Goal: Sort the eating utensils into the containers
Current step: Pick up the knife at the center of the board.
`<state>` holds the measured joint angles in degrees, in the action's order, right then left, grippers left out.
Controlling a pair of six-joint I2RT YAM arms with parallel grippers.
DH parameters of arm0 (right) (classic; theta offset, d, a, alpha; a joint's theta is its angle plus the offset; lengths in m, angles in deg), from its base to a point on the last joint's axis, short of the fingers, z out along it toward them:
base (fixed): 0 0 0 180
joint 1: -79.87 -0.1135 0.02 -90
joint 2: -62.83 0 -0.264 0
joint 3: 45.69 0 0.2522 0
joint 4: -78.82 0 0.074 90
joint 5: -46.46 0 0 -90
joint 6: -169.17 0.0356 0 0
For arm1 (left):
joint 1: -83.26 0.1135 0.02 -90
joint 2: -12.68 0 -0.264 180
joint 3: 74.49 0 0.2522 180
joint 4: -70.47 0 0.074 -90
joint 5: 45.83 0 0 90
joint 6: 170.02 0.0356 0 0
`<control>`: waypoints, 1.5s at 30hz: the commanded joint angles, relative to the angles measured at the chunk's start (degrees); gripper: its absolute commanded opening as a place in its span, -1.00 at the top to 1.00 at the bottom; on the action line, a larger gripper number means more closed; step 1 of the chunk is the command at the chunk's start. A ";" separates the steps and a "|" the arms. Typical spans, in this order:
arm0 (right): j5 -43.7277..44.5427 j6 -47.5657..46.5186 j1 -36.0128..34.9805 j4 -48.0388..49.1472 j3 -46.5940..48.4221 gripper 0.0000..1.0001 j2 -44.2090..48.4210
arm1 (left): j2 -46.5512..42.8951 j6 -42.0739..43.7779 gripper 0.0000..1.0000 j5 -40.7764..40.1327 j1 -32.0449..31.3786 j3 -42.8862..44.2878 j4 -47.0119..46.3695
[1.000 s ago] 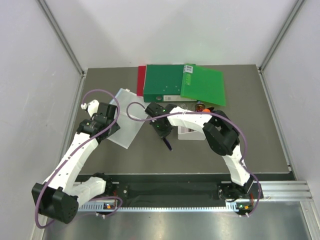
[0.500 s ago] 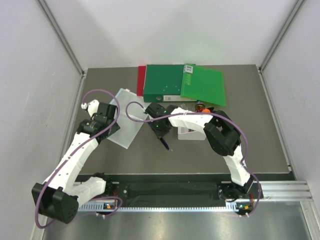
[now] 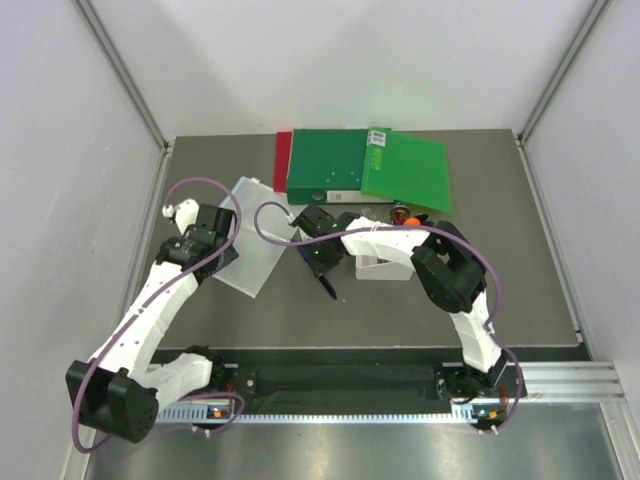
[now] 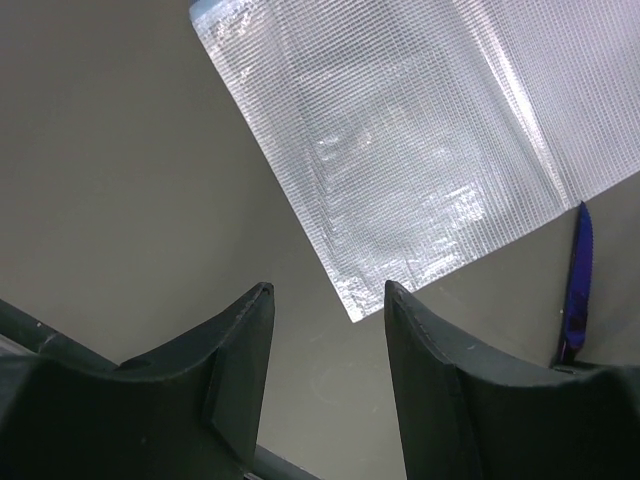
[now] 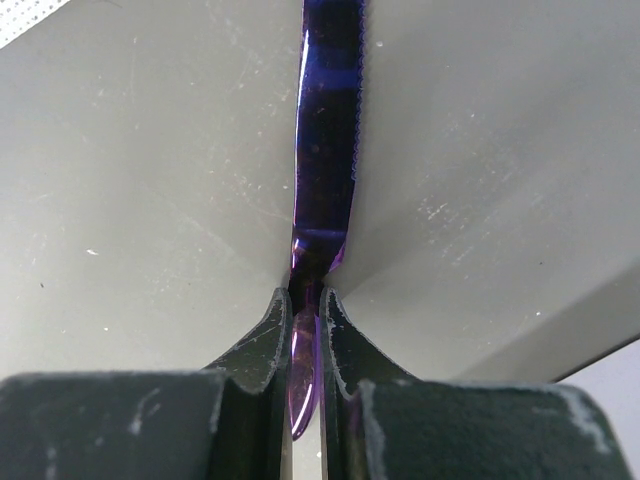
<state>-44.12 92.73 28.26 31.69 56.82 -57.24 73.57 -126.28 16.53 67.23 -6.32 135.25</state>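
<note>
The dark blue knife is pinched near its middle by the closed right tool, just beside the white bin; the left tool is held open, empty. Gripped so narrowly, the knife could be swivelled and dropped outside the bin.

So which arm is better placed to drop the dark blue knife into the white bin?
Right: the right gripper is shut on the dark blue knife, with the white bin beside that arm. The left gripper hangs open at the clear sheet, holding nothing.

A lab test cell: white panel walls, aluminium posts, grey table.
</note>
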 commanded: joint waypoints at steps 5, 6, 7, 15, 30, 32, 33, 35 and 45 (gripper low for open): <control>1.98 -0.73 2.13 1.46 -1.48 1.00 4.05 | 0.55 0.82 -0.07 -2.77 0.74 2.37 -0.23; 1.99 -0.64 2.13 1.37 -1.30 1.00 4.14 | 0.73 0.73 -0.07 -2.60 0.74 2.45 -0.22; 2.07 -0.73 2.22 1.37 -1.21 1.00 4.58 | 0.82 0.65 -0.07 -2.42 0.74 2.45 -0.40; 3.04 -0.91 2.48 0.58 -0.07 1.00 6.16 | 1.43 0.82 -0.07 -1.72 0.83 2.98 -0.75; 4.09 -1.08 3.01 2.25 -0.77 1.00 6.25 | 1.70 1.52 -0.07 -1.28 0.83 3.24 -1.02; 4.09 -1.08 3.19 2.51 -0.77 1.00 6.43 | 1.78 1.52 -0.07 -1.19 0.83 3.33 -1.02; 4.27 -1.08 3.19 2.51 -0.77 1.00 6.43 | 1.87 1.52 -0.07 -1.10 0.83 3.24 -1.02; 4.36 -1.17 3.27 2.34 -0.68 1.00 6.52 | 1.87 1.52 -0.07 -1.01 0.91 3.24 -1.19; 4.71 -1.08 3.63 1.90 -0.07 1.00 7.57 | 4.85 2.05 -0.11 9.69 0.91 -1.58 -9.77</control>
<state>-40.27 92.21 31.25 31.60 55.70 -54.53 76.34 -124.62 19.35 67.87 -5.46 133.11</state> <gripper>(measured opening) 0.050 0.551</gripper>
